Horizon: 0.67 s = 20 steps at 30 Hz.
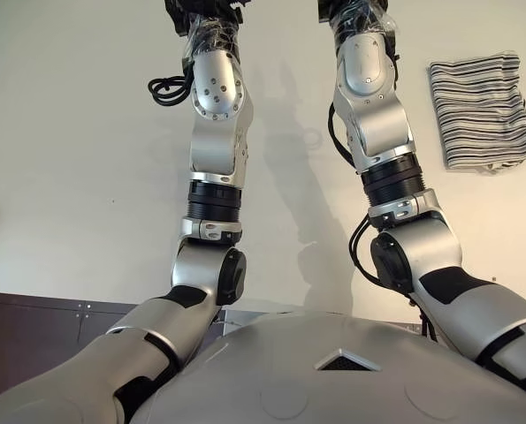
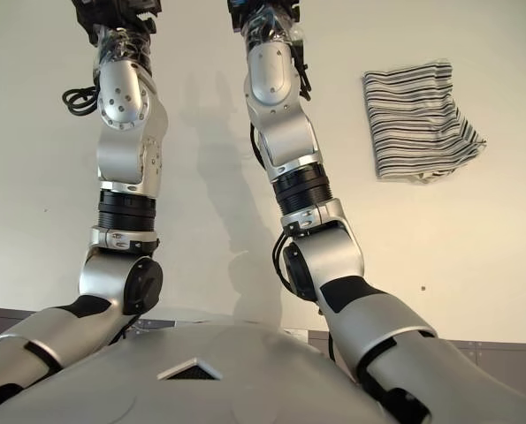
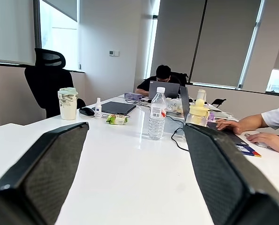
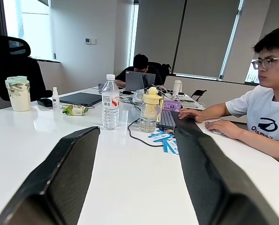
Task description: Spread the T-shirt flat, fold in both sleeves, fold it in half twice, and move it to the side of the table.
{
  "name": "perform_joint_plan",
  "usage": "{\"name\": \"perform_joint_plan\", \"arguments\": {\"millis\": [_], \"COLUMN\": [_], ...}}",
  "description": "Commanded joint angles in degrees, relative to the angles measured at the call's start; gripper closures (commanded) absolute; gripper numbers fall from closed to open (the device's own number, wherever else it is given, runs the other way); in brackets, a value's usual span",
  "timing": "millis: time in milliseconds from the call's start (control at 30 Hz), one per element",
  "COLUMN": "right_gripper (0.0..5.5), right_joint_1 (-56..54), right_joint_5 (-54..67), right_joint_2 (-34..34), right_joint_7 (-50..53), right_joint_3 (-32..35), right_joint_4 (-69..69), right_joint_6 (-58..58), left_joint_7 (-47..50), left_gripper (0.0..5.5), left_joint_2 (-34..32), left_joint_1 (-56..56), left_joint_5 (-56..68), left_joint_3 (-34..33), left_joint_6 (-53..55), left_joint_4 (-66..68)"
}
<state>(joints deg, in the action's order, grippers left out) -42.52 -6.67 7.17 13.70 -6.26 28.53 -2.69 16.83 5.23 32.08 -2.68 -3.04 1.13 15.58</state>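
The folded striped T-shirt [image 2: 417, 119] lies on the white table [image 1: 86, 177], right of the right arm [image 2: 285, 132] and well back from the near edge. The left gripper [image 3: 135, 129] and right gripper [image 4: 135, 126] hover over the table, fingers spread and holding nothing, a water bottle [image 3: 157, 114] well ahead

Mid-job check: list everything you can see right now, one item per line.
T-shirt: one, black-and-white striped, folded, on the table at the robot's right.
table: one, white, under both arms.
water bottle: one, clear, on the table beyond the fingers.
yellow-capped bottle: one, clear, near the water bottle.
cup: one, pale, patterned, on the table.
closed laptop: one, dark, near the cup.
chair: one, black, behind the cup.
left gripper: black fingers open, empty.
right gripper: black fingers open, empty.
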Motion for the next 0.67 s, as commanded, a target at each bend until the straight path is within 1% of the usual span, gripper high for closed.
{"name": "perform_joint_plan", "arguments": {"millis": [33,133,200,267,367,433,500,600,667], "right_gripper": [2.58,2.58,2.18,1.97,1.97,1.97,1.97,1.97,1.97], "right_joint_1": [0.52,2.49,3.40,4.24,5.65,4.70,1.40,-3.99,-5.97], "right_joint_5": [-0.89,-1.31,-1.67,-2.16,-2.71,-1.93,-0.73,0.80,0.80], "right_joint_2": [2.85,4.14,4.70,5.72,6.58,6.17,5.08,4.05,4.89], "right_joint_7": [1.42,2.54,3.63,6.45,11.75,14.52,16.73,18.05,18.89], "right_joint_3": [-0.75,-2.25,-3.19,-3.43,-2.87,-1.37,0.79,3.56,3.78], "right_joint_4": [-1.27,-1.86,-2.76,-4.04,-5.70,-4.36,-0.35,6.84,10.70], "right_joint_6": [-0.94,-1.30,-1.23,-1.16,-0.58,0.49,2.42,5.64,7.16], "left_joint_7": [-1.15,-3.53,-4.78,-6.74,-10.98,-13.06,-13.85,-12.03,-9.81], "left_gripper": [1.77,1.77,1.74,1.74,1.74,1.74,1.74,1.74,1.74], "left_joint_2": [-0.98,-3.03,-5.13,-7.36,-10.22,-10.62,-10.08,-8.42,-7.22], "left_joint_1": [0.66,0.24,0.09,0.28,3.29,6.70,10.55,13.83,14.32], "left_joint_5": [-0.87,-1.01,-1.90,-1.73,-0.98,-0.99,-1.57,-2.16,-3.24], "left_joint_3": [0.56,0.72,0.83,0.50,0.85,1.73,2.62,3.04,3.73], "left_joint_6": [1.04,1.86,2.78,3.93,4.80,4.49,2.40,-1.38,-3.99], "left_joint_4": [0.20,-0.18,-0.73,-1.36,1.54,6.04,12.08,18.72,20.46]}}
